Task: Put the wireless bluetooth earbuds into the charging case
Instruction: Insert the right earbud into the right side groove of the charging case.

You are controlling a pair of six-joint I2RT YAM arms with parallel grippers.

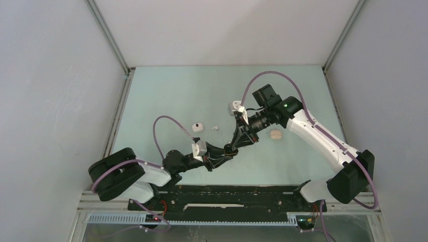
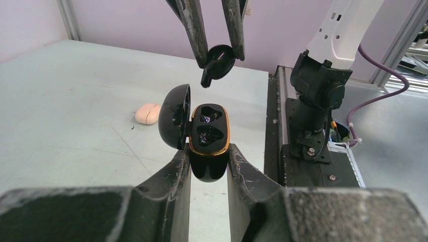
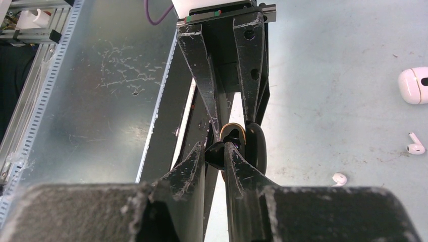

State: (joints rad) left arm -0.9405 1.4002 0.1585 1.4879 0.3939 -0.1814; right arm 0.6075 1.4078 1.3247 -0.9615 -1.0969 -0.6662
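My left gripper (image 2: pixel 209 151) is shut on a black charging case (image 2: pixel 208 132) with a gold rim. The case's lid hangs open to the left and both sockets look empty. My right gripper (image 2: pixel 220 56) comes in from above, shut on a black earbud (image 2: pixel 217 63) held just over the open case and not touching it. In the right wrist view the right gripper (image 3: pixel 216 154) pinches the black earbud (image 3: pixel 213 154) right in front of the case (image 3: pixel 255 146). In the top view the two grippers meet at mid-table, left (image 1: pixel 228 151) and right (image 1: pixel 234 145).
A white case (image 1: pixel 197 126) and a white earbud (image 1: pixel 215 128) lie left of the grippers. A pale pink case (image 1: pixel 275 134) lies to the right. The right wrist view shows the white case (image 3: pixel 413 85) and two white earbuds (image 3: pixel 416 147), (image 3: pixel 339 178). The black base rail (image 2: pixel 303 151) is close by.
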